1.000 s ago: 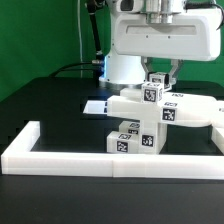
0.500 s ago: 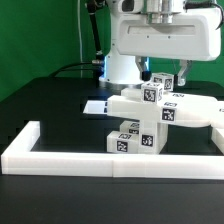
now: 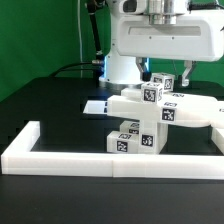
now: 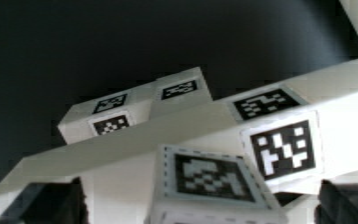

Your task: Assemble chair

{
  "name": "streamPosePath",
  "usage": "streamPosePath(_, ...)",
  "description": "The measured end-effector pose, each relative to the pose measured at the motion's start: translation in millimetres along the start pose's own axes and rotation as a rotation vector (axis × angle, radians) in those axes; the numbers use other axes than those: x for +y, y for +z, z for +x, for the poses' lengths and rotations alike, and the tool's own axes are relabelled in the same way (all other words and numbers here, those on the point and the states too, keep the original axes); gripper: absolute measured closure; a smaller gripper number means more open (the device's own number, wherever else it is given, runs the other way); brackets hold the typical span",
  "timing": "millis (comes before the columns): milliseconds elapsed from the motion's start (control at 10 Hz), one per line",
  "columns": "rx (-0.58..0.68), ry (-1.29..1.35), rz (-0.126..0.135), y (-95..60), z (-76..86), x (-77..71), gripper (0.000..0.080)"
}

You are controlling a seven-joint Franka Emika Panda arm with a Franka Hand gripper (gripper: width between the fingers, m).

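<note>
The chair's white tagged pieces [image 3: 140,118] stand joined in a stack behind the front rail, with a flat part reaching toward the exterior view's right. A blocky tagged piece [image 3: 158,90] tops the stack. My gripper [image 3: 165,78] hangs over it, open, one dark finger [image 3: 186,76] on each side and apart from it. In the wrist view the same block [image 4: 215,180] sits between my wide-set fingers [image 4: 44,204], and my gripper [image 4: 194,206] holds nothing. More tagged white pieces [image 4: 149,105] lie beyond it.
A long low white border rail [image 3: 100,160] runs along the front and turns back at the exterior view's left. The marker board [image 3: 96,105] lies flat behind the stack. The robot's white base [image 3: 160,45] stands at the back, with a green wall behind it.
My fingers have spread from shut on the top block to wide open, letting go of it. The block and the stack have stayed in place.
</note>
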State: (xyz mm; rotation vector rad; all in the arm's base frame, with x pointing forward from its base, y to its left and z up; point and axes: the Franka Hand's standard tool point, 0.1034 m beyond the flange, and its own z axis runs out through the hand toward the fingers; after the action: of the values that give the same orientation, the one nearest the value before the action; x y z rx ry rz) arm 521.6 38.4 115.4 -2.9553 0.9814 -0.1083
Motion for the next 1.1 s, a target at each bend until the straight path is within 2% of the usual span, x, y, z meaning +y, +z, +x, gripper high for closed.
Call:
streamPosePath(200,0.000,-0.239,-0.004,0.4,-1.3,-0.7,0.0150)
streamPosePath(500,0.005,-0.537,0.004,-0.9,-6.1,-1.9,0.0150)
streamPosePath(1100,0.008,-0.936,-0.012,-1.3,-2.7,1.7,0.0150)
